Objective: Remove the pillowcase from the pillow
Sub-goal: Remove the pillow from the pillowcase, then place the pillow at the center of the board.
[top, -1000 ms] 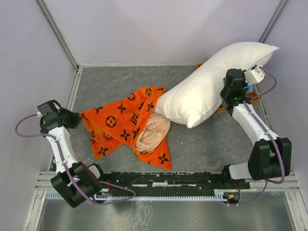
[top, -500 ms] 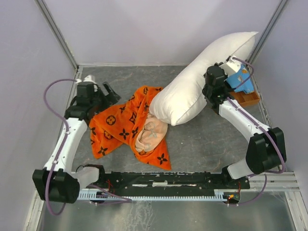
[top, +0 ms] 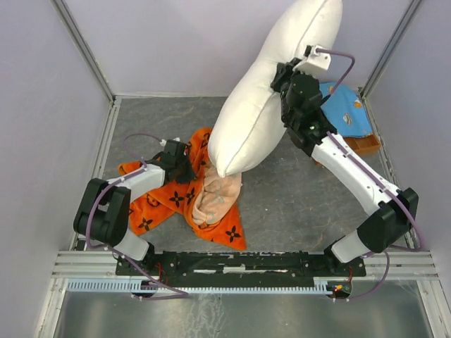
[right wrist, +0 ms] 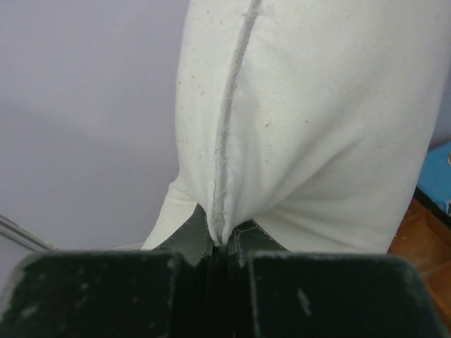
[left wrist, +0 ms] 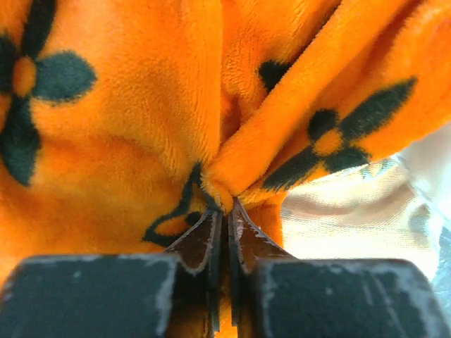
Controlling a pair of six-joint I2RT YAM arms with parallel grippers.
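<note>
Grey tabletop point(top: 282, 204); pillow point(top: 246, 120), now higher, in clenched right jaws; pillowcase point(top: 162, 201) newly in left jaws.

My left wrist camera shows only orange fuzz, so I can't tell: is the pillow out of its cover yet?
Observer: Looks so. From above, the pillow is bare white and held up high, with its lower end over the pillowcase.
Operator: Who's holding it up?
Observer: The right gripper, pinched shut on the pillow's seam.
Operator: Anything else around?
Observer: A light-blue cloth, lying at the far right.
</note>
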